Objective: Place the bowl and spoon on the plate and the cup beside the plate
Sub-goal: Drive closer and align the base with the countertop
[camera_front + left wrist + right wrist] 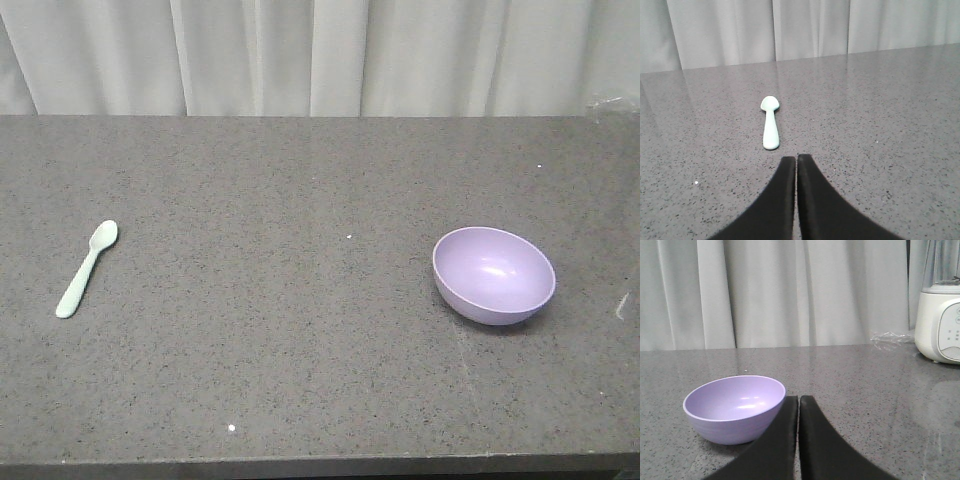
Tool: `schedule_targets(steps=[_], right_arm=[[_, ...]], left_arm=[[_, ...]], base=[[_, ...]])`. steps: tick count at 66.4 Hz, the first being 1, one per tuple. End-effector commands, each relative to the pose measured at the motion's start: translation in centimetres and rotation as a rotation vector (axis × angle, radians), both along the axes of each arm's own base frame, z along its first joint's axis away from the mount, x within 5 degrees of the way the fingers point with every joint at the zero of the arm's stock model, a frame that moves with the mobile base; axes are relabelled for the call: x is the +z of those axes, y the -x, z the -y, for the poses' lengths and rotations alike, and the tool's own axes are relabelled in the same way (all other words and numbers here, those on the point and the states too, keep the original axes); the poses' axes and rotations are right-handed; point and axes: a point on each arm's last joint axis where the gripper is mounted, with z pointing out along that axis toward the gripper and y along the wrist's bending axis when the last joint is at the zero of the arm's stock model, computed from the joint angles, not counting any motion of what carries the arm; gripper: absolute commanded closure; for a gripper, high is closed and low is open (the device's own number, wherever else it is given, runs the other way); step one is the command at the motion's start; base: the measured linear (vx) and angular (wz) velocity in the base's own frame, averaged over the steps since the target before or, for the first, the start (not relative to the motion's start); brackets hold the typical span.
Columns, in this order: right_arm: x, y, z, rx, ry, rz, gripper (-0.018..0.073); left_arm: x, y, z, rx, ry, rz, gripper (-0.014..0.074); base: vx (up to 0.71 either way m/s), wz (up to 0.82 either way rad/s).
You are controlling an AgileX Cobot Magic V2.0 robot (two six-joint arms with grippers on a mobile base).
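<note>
Your left gripper [797, 159], black fingers pressed together, sits just short of the spoon [770, 125]. The spoon is matte mint plastic, its long axis running away from the fingertips and its oval head toward the curtain [805, 30]. Your right gripper [798, 399], likewise closed, is beside the smooth, round lavender bowl [735, 407] on the speckled grey table [300, 350].

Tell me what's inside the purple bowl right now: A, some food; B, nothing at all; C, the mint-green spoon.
B: the bowl shows a bare, smooth interior in both the front and right wrist views, while the spoon lies flat well apart from it.
</note>
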Motion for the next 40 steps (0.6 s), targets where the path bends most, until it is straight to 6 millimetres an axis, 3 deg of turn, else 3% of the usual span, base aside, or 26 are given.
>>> schedule_targets(steps=[1,12,30,40], right_arm=[[0.6,0.1,0.0,-0.007,0.006,0.075,0.0562],[1.1,0.2,0.1,-0.002,-0.072,0.135,0.0562],[2.0,0.5,0.6,0.028,-0.519,0.271,0.0562],[3.4,0.8,0.5,0.052,-0.550,0.286,0.0562]], left_arm=[[0.9,-0.1,0.1,-0.006,0.023,0.077,0.0603],[1.3,-0.1,0.1,-0.008,0.089,0.105,0.0603],[3.3,0.1,-0.3,-0.009,0.734,0.244,0.0603],[4.8,0.4,-0.9,-0.012,1.002,0.335,0.0603]], base=[[0.00,0.00],[0.00,0.00],[0.00,0.00],[0.00,0.00]])
